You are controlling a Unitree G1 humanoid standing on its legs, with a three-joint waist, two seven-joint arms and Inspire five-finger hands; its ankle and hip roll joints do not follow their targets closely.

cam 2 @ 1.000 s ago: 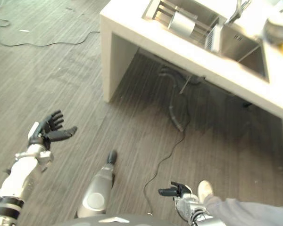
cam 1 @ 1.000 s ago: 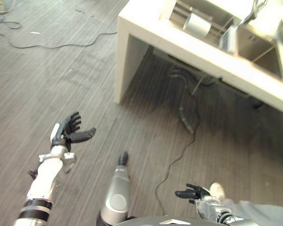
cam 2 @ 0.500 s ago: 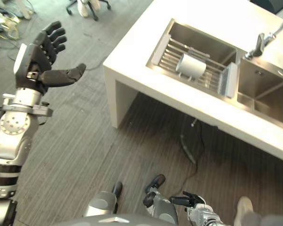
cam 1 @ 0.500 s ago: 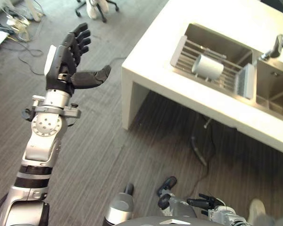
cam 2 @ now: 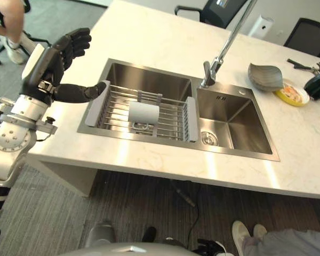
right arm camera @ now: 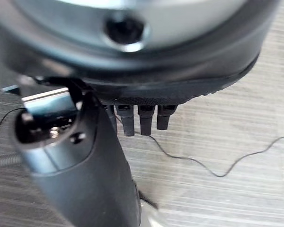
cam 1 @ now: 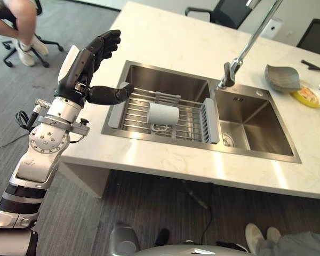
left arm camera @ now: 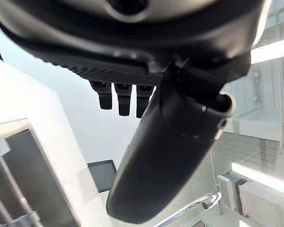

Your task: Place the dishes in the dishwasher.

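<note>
1. Leftmost, the left hand (cam 1: pixel 88 66) hangs raised over the desk (cam 1: pixel 165 160) edge, fingers straight, thumb out, holding nothing.
2. Just beside its thumb, a wire rack (cam 1: pixel 138 114) spans the left sink (cam 1: pixel 170 85); a white cup (cam 1: pixel 164 113) lies on its side on the rack.
3. That cup looks light, rigid, smooth and likely breakable; it may roll. Wrapping fingers and thumb around its body seems safest.
4. Further right, a grey bowl (cam 1: pixel 281 78) sits on the desk: stiff and shallow, best pinched at the rim.
5. Its own wrist view shows the right hand (right arm camera: pixel 75 161) low over the floor, fingers extended, empty.
</note>
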